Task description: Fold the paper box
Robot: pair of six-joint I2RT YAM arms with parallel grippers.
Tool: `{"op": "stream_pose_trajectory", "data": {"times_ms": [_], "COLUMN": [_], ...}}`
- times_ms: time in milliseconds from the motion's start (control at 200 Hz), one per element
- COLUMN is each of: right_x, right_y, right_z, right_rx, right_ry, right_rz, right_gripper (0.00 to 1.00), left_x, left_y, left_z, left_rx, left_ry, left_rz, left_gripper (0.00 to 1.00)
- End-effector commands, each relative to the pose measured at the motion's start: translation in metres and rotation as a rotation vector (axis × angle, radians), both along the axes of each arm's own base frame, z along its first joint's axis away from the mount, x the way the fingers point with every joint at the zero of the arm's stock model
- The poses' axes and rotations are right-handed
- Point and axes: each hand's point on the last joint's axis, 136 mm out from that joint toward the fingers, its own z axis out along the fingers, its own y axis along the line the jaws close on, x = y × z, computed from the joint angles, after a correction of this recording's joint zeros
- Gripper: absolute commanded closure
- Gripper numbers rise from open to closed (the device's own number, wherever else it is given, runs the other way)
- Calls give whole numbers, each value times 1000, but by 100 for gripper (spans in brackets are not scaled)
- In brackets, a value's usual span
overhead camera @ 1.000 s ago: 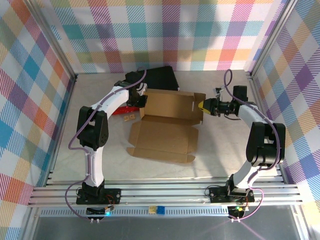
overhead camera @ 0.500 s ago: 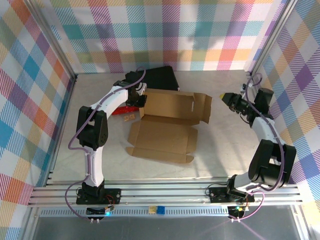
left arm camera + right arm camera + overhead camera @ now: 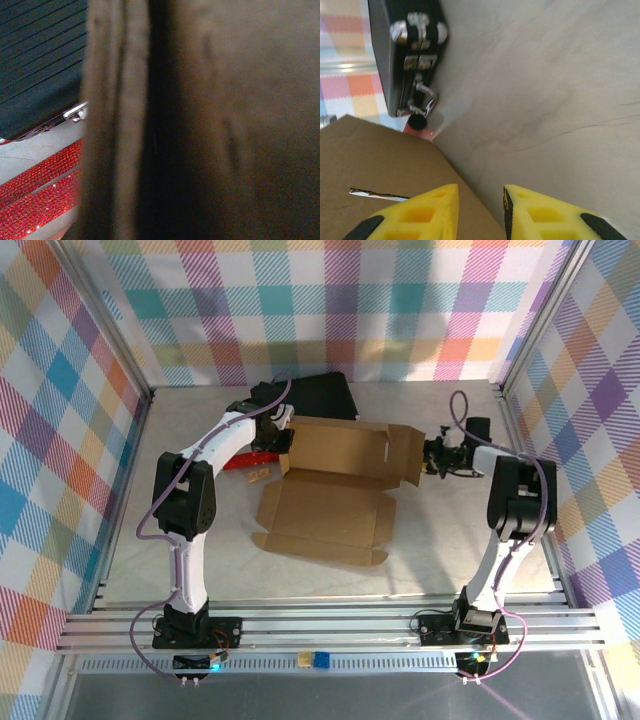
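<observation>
Left arm (image 3: 215, 448) and right arm (image 3: 490, 585): white links, black joint housings. Purple cable (image 3: 150, 508) loops along each arm. Black base plates (image 3: 195, 632) at 7 and 5 o'clock. Right gripper (image 3: 480, 212) fingers (image 3: 427, 212) yellow with moulded recesses, black pads.

Blurred paper box (image 3: 200, 120) beside black case (image 3: 40, 60), red glittery strips (image 3: 35, 195)

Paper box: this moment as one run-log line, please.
stage: fold unfinished | paper box: near panel flat, far panel lifted | left tool: shut at far-left corner | right tool: open at right flap
</observation>
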Motion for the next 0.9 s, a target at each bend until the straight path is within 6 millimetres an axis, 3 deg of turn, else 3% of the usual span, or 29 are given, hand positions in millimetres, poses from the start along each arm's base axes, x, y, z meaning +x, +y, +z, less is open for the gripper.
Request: {"op": "stream_pose_trajectory", "data": {"times_ms": [0,210,375,740,895], "right_x": [0,-21,-32,-22,-22], "right_y": [17,22,29,54,54], "right_z": [31,35,28,31,23], "right_rx": [33,-6,-57,56,3], "right_ry": [-59,-40,1,94,121], "right_rz": [62,8,-66,-204,-176], "right_gripper": [72,76,79,82,82], "left_x": [8,10,5,-3,-3], "left_y": [4,9,5,0,-1], "left_z": [9,11,12,11,12], "left_rx": [-14,-26,-52,-59,-67], "left_ry": [-17,-19,-16,0,-4], "left_rz": [41,128,150,153,144], "left_gripper": [100,100,100,100,100]}}
